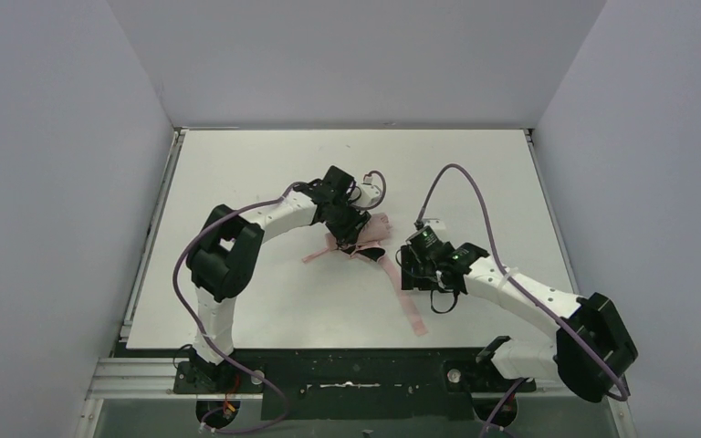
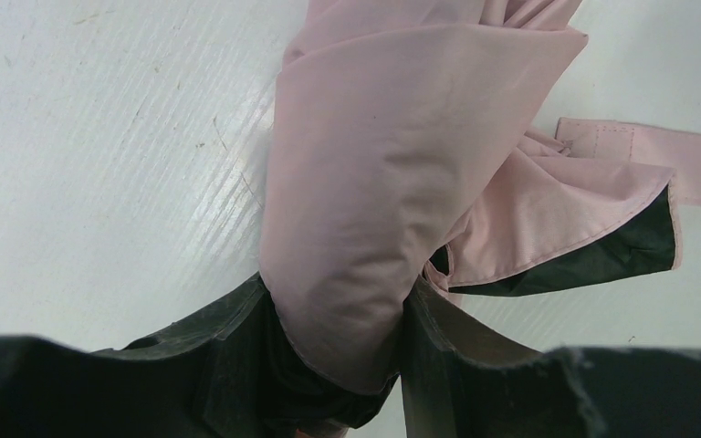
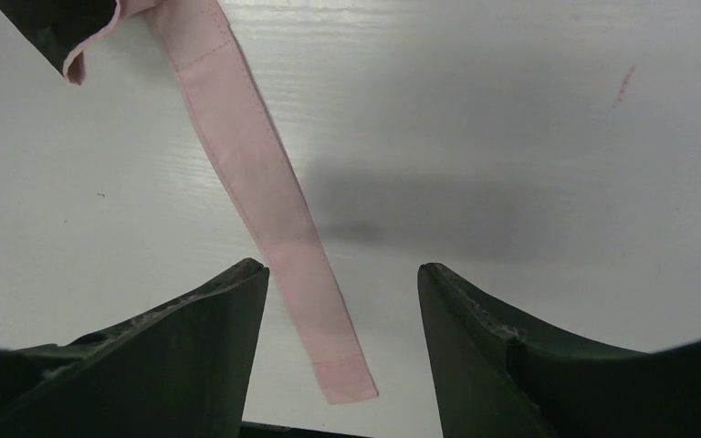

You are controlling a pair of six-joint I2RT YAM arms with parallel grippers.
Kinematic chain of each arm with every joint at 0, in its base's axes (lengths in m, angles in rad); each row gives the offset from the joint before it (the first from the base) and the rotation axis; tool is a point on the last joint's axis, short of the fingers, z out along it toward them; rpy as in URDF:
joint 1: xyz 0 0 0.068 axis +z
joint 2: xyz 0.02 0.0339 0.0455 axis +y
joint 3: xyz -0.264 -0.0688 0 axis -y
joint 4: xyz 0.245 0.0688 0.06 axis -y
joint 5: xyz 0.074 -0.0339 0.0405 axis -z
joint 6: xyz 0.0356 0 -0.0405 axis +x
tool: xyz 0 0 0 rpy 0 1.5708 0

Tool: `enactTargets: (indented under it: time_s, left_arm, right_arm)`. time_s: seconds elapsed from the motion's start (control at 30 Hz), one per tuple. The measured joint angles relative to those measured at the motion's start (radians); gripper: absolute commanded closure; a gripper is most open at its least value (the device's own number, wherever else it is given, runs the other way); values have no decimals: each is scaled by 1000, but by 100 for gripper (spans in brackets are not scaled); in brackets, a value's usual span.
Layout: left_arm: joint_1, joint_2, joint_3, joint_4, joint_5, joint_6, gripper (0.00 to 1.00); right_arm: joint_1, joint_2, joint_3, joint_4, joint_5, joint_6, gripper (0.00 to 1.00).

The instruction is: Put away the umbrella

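The pale pink umbrella (image 1: 371, 234) lies collapsed near the middle of the white table (image 1: 265, 301). My left gripper (image 1: 351, 233) is on top of it. In the left wrist view the bundled pink fabric (image 2: 374, 182) is pinched between both dark fingers (image 2: 228, 365), so the left gripper (image 2: 338, 319) is shut on it. The pink closure strap (image 1: 408, 306) trails from the bundle towards the near edge. In the right wrist view the strap (image 3: 265, 192) lies flat on the table, its free end between the spread fingers of my right gripper (image 3: 341, 267), which is open and touches nothing.
Grey walls enclose the table on three sides. A flap of canopy with a black underside (image 2: 621, 251) sticks out beside the bundle. Purple cables (image 1: 475, 196) loop off both arms. The arm bases sit on a black rail (image 1: 356, 370) along the near edge.
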Motion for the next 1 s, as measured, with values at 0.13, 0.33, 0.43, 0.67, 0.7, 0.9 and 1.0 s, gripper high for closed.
enactTargets:
  time_s: [0.13, 0.33, 0.43, 0.67, 0.7, 0.9, 1.0]
  left_arm:
    - [2, 14, 22, -20, 13, 0, 100]
    - [6, 24, 38, -40, 31, 3, 100]
    - [10, 27, 43, -46, 42, 3, 100]
    - [11, 30, 48, -53, 49, 6, 100]
    - [11, 30, 48, -53, 50, 6, 100]
    - [13, 33, 54, -61, 52, 6, 100]
    - [15, 42, 66, -71, 57, 5, 100]
  right_arm:
    - [-39, 73, 0, 77, -58, -55, 39]
    - [-53, 137, 0, 192, -132, -144, 37]
    - [-53, 167, 0, 236, -142, -180, 36]
    - [-53, 266, 13, 300, -157, -232, 41]
    - [-53, 273, 16, 312, -159, -234, 43]
    - [-53, 307, 32, 348, -154, -233, 75]
    - [-54, 304, 19, 360, -149, -212, 86]
